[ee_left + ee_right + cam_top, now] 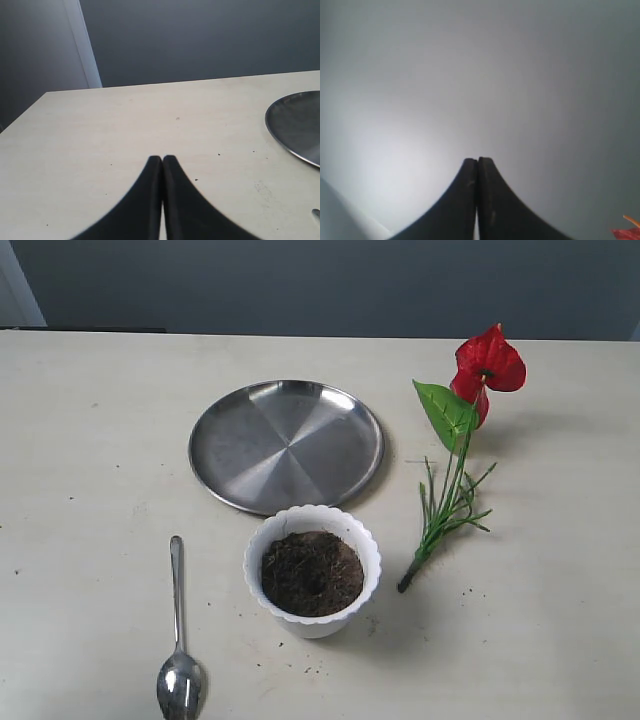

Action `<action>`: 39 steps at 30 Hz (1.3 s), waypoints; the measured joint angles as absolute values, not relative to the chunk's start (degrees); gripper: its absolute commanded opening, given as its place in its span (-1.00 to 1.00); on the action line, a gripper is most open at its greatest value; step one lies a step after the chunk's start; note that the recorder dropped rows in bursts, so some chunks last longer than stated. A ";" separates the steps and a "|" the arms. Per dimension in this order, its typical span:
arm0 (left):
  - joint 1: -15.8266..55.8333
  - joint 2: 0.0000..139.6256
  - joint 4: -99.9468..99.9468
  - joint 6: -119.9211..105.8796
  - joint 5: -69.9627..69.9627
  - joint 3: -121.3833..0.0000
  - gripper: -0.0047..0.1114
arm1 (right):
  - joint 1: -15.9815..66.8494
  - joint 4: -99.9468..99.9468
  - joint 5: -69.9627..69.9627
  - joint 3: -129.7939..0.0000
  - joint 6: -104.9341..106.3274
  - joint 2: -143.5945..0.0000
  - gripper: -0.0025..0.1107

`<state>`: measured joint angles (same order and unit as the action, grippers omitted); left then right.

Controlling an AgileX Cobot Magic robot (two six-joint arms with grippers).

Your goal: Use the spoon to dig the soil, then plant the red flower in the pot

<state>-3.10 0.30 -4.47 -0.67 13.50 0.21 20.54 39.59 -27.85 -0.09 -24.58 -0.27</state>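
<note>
The white scalloped pot (313, 615) stands at the front middle of the table, filled with dark brown soil (312, 573). To its left lies the steel spoon (179, 660), bowl toward the front edge. The red flower (488, 365) lies to the right of the pot, blooms at the far end, green stems (448, 505) pointing toward the pot. Neither arm shows in the exterior view. My left gripper (162, 158) is shut and empty above bare tabletop. My right gripper (478, 160) is shut and empty, facing a grey wall, with a red petal (626, 233) at the picture's corner.
A large round steel plate (286, 444) lies flat behind the pot; its rim (295, 125) also shows in the left wrist view. A few soil crumbs dot the table near the pot. A dark grey wall stands behind the table's far edge.
</note>
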 measured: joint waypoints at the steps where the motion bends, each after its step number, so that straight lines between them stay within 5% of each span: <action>1: -3.10 0.30 -4.47 -0.67 13.50 0.21 -0.91 | 20.54 39.59 -27.25 -0.09 -25.30 -0.27 -0.96; 20: -3.10 0.30 -4.47 -0.67 13.50 0.21 -0.91 | 20.54 28.18 -37.01 -3.49 -27.00 -1.16 -0.97; 32: -3.10 0.30 -4.47 -0.67 13.50 0.21 -0.91 | 22.93 10.83 23.26 -41.34 -11.26 -36.15 -0.97; 39: -3.10 0.30 -4.47 -0.67 13.50 0.21 -0.91 | 35.53 26.95 35.06 -53.53 10.43 -53.59 -0.97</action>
